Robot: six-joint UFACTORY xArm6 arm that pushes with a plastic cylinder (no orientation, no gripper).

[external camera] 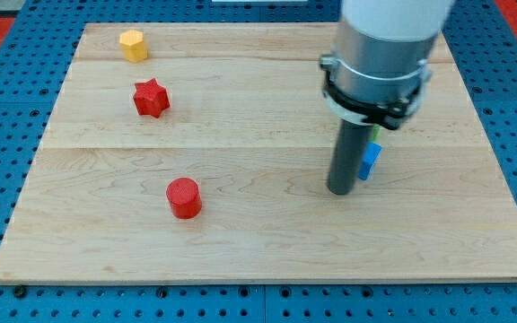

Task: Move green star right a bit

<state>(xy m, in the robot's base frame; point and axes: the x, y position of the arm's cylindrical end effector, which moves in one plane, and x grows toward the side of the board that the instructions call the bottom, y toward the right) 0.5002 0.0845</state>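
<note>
The green star is almost wholly hidden behind my arm; only a small green sliver (377,131) shows at the rod's right edge, just above the blue block (370,160). My tip (339,191) rests on the wooden board (240,260), right of centre, just left of and below the blue block. I cannot tell whether the rod touches the green piece.
A yellow hexagonal block (133,45) sits at the board's top left. A red star (151,98) lies below it. A red cylinder (184,197) stands left of centre toward the view's bottom. A blue pegboard surrounds the board.
</note>
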